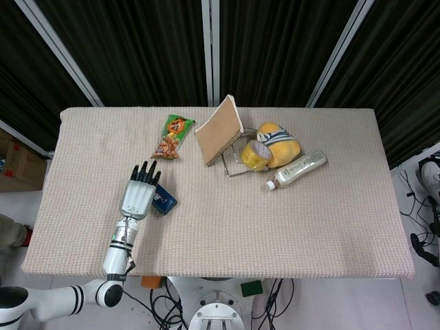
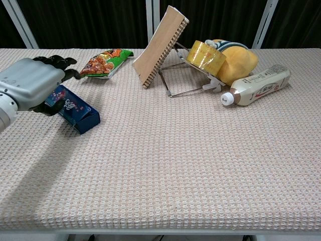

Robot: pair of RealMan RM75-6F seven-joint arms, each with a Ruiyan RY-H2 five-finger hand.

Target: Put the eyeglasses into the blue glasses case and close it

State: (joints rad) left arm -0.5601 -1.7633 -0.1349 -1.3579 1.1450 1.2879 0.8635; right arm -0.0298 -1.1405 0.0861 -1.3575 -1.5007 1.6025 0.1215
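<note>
Left hand (image 1: 139, 194) sits over the near-left part of the worktop (image 1: 275, 220), palm down, dark fingers (image 2: 57, 62) stretched toward the far edge. The blue glasses case (image 2: 75, 111) lies flat on the woven cloth under it, partly covered; its near-right end pokes out past the hand's right side in both views. Case looks closed, lid down. Hand rests on or is just over the case; fingers are opening, not gripping it. Eyeglasses not visible anywhere, maybe inside the case, can't confirm. Right hand not in either view. Rest of the worktop, all along the far side: green-and-orange snack packet (image 1: 172, 136) beyond the left hand, clear of it; a tan board (image 1: 218, 129) leaning tilted on a wire stand (image 2: 181, 80); a roll of clear yellowish tape (image 2: 204, 56) sitting on that stand, touching a yellow plush toy (image 1: 278, 144) behind it; a plastic bottle (image 2: 258, 87) with white cap lying on its side just right of the toy, cap pointing toward the near-left.
</note>
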